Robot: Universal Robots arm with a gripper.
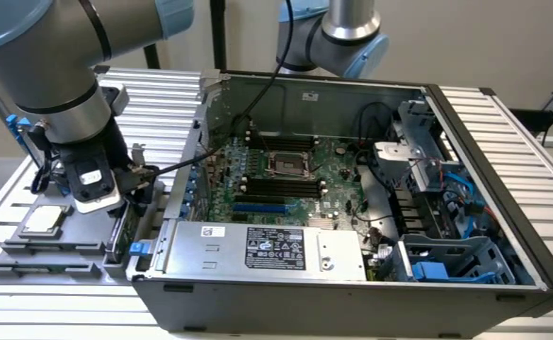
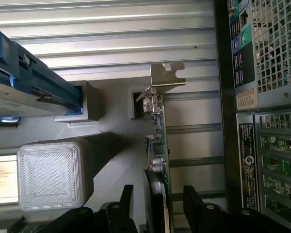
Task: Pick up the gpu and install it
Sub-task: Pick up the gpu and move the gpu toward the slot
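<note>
On the ribbed metal table, beside the open computer case, we see the gpu standing on edge in a grey holder. The end effector hangs over it, spread wide, one finger either side, gaps showing.

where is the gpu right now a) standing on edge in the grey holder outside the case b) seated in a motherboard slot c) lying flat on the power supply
a: the gpu stands on edge in the grey holder, with the open hand straddling it.
</note>
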